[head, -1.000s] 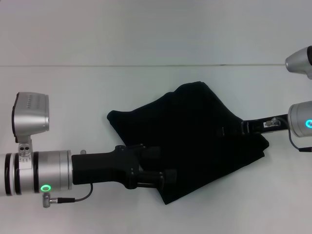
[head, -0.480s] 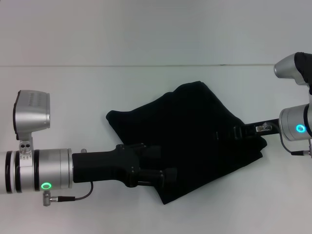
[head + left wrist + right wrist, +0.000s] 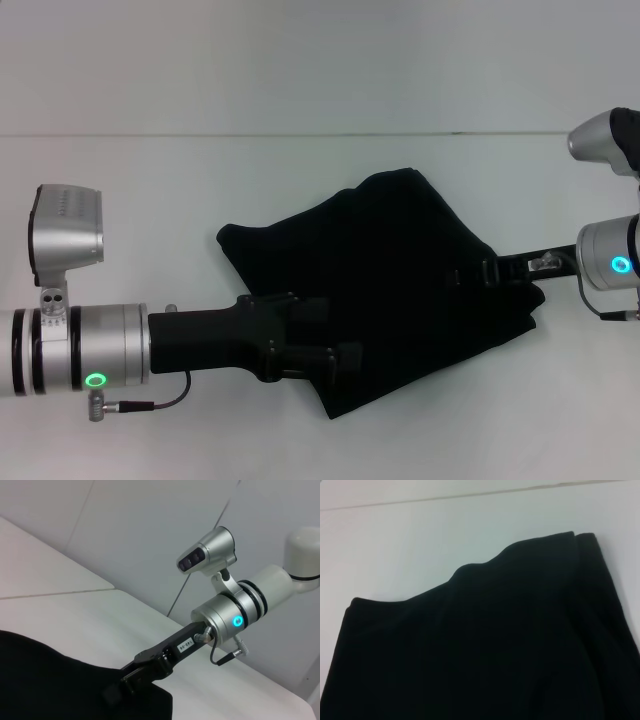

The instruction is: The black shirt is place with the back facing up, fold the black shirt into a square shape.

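Bare white table (image 3: 300, 80) is seen far of the black shirt (image 3: 400, 270). The left gripper (image 3: 325, 350) blocks its near-left edge, the right gripper (image 3: 480, 272) its right edge.

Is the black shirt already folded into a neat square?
No, in the head view the black shirt lies in an irregular, angled heap with uneven edges.

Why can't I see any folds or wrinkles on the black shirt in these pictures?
In the head view, the plain matte black fabric shirt reflects almost no light, so it reads as one dark shape on the white table. In the right wrist view, only faint layered edges show. In the left wrist view, the right gripper blends into the cloth.
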`<state>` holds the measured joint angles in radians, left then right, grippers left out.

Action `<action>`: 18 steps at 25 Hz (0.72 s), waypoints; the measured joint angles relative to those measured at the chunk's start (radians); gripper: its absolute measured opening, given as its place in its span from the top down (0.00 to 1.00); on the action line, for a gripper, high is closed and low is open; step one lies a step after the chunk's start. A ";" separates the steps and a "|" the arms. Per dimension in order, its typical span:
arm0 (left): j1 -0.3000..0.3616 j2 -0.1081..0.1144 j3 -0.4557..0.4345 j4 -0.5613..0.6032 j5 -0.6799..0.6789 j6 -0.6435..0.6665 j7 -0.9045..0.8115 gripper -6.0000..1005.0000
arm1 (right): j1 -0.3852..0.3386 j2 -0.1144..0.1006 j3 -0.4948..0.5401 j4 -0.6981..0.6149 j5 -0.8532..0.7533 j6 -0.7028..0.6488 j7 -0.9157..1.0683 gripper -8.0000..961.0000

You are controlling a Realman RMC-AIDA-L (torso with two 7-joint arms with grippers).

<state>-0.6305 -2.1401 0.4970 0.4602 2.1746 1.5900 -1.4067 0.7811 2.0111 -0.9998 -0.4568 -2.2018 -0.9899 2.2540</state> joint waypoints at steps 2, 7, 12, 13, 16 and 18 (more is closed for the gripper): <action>0.000 -0.001 0.000 0.000 0.000 -0.001 0.000 0.10 | -0.001 -0.002 0.002 0.000 0.001 -0.002 0.001 0.42; 0.000 -0.001 0.000 0.000 0.000 -0.001 0.000 0.11 | -0.002 -0.003 0.003 0.001 0.002 -0.004 -0.003 0.65; 0.000 -0.001 0.000 0.000 0.000 -0.001 0.000 0.11 | 0.000 0.000 0.003 -0.002 0.002 -0.004 -0.007 0.85; 0.000 -0.001 0.000 0.000 0.000 -0.001 0.000 0.11 | 0.000 0.001 0.003 -0.002 0.002 -0.002 -0.007 0.88; 0.000 -0.001 0.000 0.000 0.000 -0.001 -0.001 0.11 | 0.000 0.001 0.003 -0.002 0.002 0.007 0.000 0.91; 0.000 -0.001 0.000 0.000 0.000 -0.002 -0.001 0.11 | -0.002 0.001 0.003 -0.003 0.002 0.010 0.001 0.90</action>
<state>-0.6304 -2.1414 0.4966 0.4602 2.1748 1.5878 -1.4076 0.7795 2.0123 -0.9971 -0.4593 -2.1996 -0.9799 2.2547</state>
